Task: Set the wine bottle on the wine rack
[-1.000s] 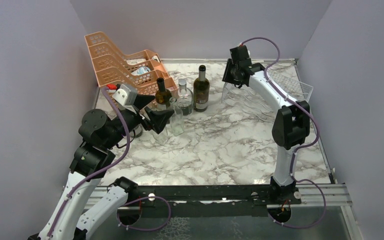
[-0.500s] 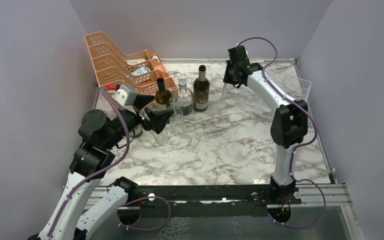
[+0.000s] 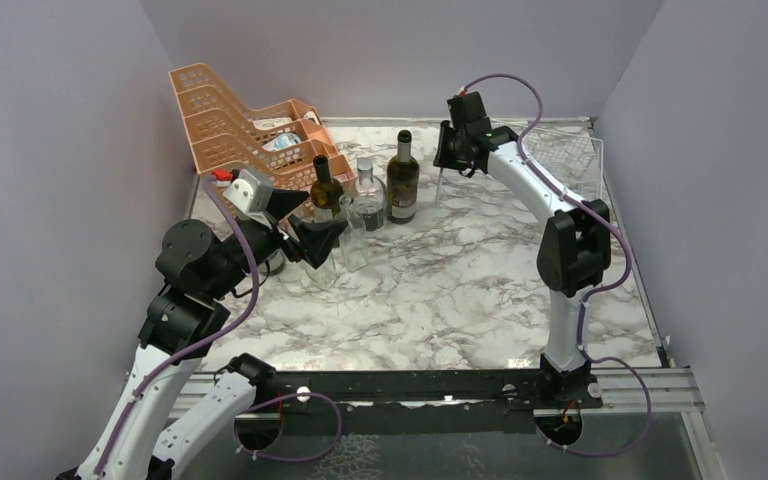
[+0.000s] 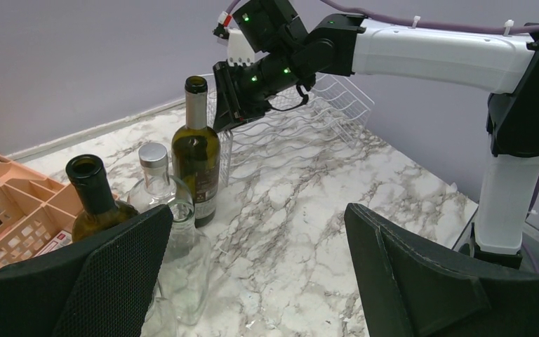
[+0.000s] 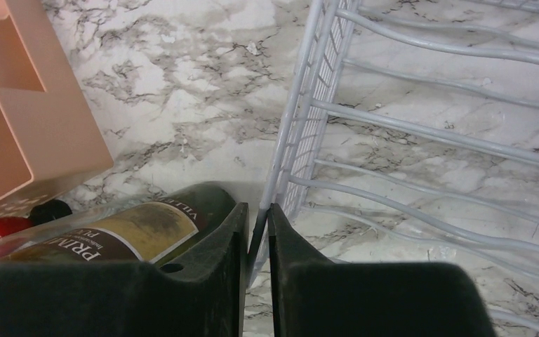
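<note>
The wine rack [image 3: 566, 150], silver-white thin wire with wavy cradles, stands at the back right, level on the table. My right gripper [image 3: 445, 160] is shut on a wire at the rack's left edge [image 5: 281, 168], the jaws pinching it [image 5: 256, 235]. A dark green wine bottle [image 3: 402, 182] with a label stands upright just left of that gripper and shows in the right wrist view [image 5: 147, 225]. A second dark bottle [image 3: 326, 188] stands further left. My left gripper [image 3: 310, 224] is open near the bottles, nothing between its fingers [image 4: 256, 232]. The left wrist view shows the rack [image 4: 302, 116] and the labelled bottle [image 4: 196, 154].
Stacked orange perforated trays [image 3: 240, 130] stand at the back left. A clear capped bottle [image 3: 366, 192] and a clear glass bottle [image 3: 352, 236] stand among the wine bottles, close to my left gripper. Purple walls enclose the marble table [image 3: 460, 290].
My right gripper has shut on the rack's edge wire and moved left with it, drawing the rack toward the bottles and turning it. The left arm has not moved.
</note>
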`<state>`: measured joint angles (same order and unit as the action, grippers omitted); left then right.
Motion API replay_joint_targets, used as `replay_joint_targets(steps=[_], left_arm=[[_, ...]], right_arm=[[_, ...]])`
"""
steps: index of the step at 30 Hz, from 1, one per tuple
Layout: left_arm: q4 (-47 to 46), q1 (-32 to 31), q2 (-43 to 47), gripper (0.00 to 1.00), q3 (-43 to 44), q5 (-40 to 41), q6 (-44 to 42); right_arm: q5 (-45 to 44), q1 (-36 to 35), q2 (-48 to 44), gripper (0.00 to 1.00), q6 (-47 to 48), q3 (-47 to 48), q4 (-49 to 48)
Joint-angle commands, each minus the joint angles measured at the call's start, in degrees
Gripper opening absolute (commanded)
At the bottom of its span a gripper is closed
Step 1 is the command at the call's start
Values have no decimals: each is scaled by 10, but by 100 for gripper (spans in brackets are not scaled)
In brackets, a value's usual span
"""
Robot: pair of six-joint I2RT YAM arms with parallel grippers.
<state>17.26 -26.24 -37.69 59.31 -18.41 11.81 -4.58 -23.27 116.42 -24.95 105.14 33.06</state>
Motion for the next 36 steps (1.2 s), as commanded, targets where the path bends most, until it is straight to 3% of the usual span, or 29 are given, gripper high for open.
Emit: replay_joint_targets(steps=[1,7,13,22,36], left_arm=[[-2,3,10,99,-5,9,1],[6,3,13,99,1,14,1],[8,3,11,99,5,36,6],[16,3,6,99,9,80,12],[25,3,11,99,5,75,25]], right_arm=[[15,-10,18,37,-1,40,11],[-12,-10,-29,50,-12,42,33],[-12,-35,-120,63,47,0,12],[-21,-103,-243,70,100,-84,-38],[-67,-137,-134,73,136,4,-87]])
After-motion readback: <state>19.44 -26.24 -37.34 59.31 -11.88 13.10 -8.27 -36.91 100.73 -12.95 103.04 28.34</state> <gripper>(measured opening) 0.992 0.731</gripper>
